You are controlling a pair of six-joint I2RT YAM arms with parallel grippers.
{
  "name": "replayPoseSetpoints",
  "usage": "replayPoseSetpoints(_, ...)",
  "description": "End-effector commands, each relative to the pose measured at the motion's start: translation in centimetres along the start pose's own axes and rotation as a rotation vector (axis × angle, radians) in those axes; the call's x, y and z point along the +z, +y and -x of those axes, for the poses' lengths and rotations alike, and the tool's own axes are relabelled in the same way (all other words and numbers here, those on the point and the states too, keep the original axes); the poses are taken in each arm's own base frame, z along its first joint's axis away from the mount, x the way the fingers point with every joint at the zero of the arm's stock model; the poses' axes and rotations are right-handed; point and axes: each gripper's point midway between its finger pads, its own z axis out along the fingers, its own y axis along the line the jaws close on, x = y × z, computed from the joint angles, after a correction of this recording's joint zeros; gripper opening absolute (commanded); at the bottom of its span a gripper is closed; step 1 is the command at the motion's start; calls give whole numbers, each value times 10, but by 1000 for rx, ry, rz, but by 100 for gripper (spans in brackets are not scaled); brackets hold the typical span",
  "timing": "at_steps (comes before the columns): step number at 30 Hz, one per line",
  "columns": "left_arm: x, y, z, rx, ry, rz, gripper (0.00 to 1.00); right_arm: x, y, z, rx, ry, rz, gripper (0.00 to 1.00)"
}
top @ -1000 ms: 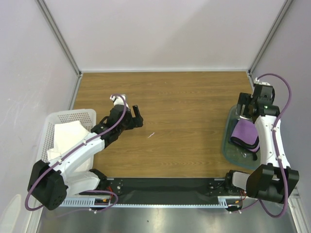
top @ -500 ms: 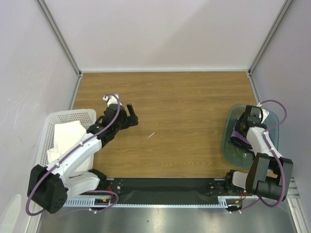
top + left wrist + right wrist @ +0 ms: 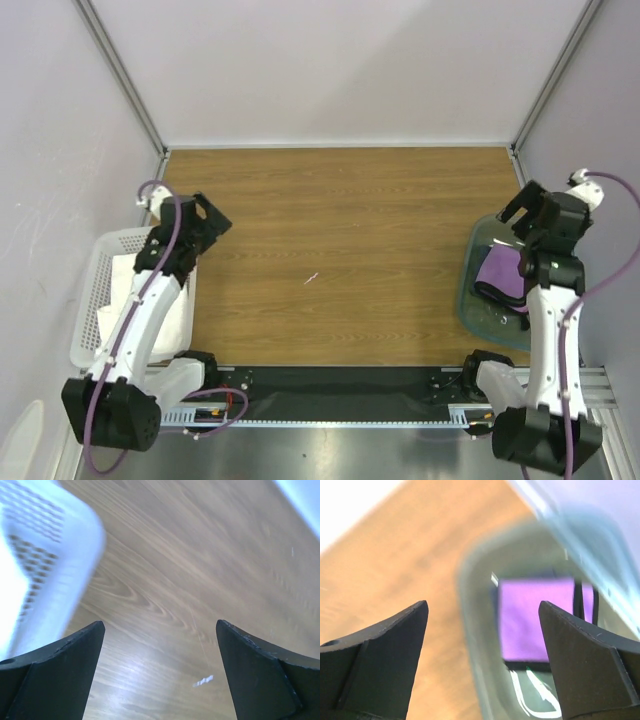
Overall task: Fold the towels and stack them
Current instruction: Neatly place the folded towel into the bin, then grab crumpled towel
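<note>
The purple towel (image 3: 497, 268) lies folded in the teal bin (image 3: 480, 318) at the right, on top of the navy towel, which shows only as a dark edge (image 3: 492, 293). In the right wrist view the purple towel (image 3: 535, 617) has the navy edge (image 3: 530, 666) below it. The white towel (image 3: 130, 278) lies crumpled in the white basket (image 3: 150, 238) at the left. My right gripper (image 3: 522, 208) is open and empty above the bin's far end. My left gripper (image 3: 207, 212) is open and empty over bare table beside the basket's far right corner.
The basket's corner (image 3: 50, 555) shows blurred at the left of the left wrist view. A small white speck (image 3: 312, 278) lies on the wooden table. White walls close in the table on three sides. The bin's rim (image 3: 475, 630) runs between my right fingers.
My left arm has swung left, from the table's middle-left to the basket's far corner. My right gripper has risen from the towels in the bin. Both wrist views are motion-blurred.
</note>
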Motion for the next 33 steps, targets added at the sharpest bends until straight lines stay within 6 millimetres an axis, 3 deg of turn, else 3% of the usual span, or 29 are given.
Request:
replayPoseSetpoints(1, -25, 23, 37, -138, -108, 90, 100, -27, 21, 21, -21, -26, 116, 98)
replayPoseSetpoints(4, -28, 63, 47, -261, -138, 221, 100, -34, 41, 16, -46, 14, 208, 98)
replayPoseSetpoints(6, -28, 90, 55, -349, -160, 301, 100, -36, 63, 2, -54, 59, 287, 98)
replayPoseSetpoints(8, -32, 121, 55, -435, -171, 421, 100, -37, 89, -9, -65, 83, 375, 98)
replayPoseSetpoints(9, -34, 131, 55, -458, -179, 460, 100, -41, 111, -21, -85, 101, 446, 98)
replayPoseSetpoints(11, -38, 155, 55, -508, -208, 559, 100, -41, 133, -36, -114, 121, 503, 99)
replayPoseSetpoints(12, -35, 160, 55, -515, -215, 576, 100, -42, 154, -47, -139, 129, 560, 99)
replayPoseSetpoints(16, -22, 173, 55, -539, -225, 586, 100, -17, 169, -85, -62, 194, 541, 100)
replayPoseSetpoints(21, -13, 178, 43, -544, -186, 601, 100, 18, 146, -146, 5, 336, 411, 100)
replayPoseSetpoints(26, -9, 182, 27, -588, -169, 608, 100, 17, 115, -189, 26, 467, 292, 100)
replayPoseSetpoints(30, -12, 192, 20, -630, -182, 664, 100, 10, 73, -225, 68, 592, 145, 100)
replayPoseSetpoints(33, -13, 200, 10, -653, -181, 719, 100, 9, 44, -232, 81, 631, 33, 100)
